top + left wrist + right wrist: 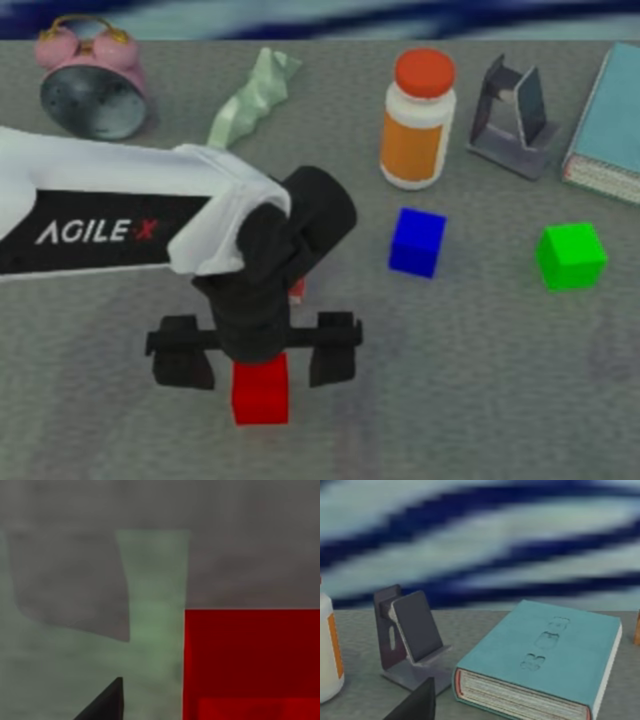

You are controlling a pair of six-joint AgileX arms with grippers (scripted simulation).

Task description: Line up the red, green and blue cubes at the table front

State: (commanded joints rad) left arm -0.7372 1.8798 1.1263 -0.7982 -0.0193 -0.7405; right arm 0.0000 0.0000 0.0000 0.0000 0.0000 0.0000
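My left gripper [255,352] hangs over the red cube [261,392] near the table [480,400] front, jaws spread wide, one finger on each side of the cube and neither touching it. In my left wrist view the red cube [250,660] fills the corner, with a dark fingertip [107,702] standing clear of its face. I judge the wide spread is there so the fingers pass the cube's sides without nudging it out of line.

The blue cube [417,242] sits mid-table, just in front of the orange-capped bottle [418,120]. The green cube [571,256] lies toward the right, near the teal book [612,120].

Open grey table runs to the right of the red cube along the front, room for two more. My right arm is parked out of the top view; its wrist view faces the phone stand [410,635] and book.
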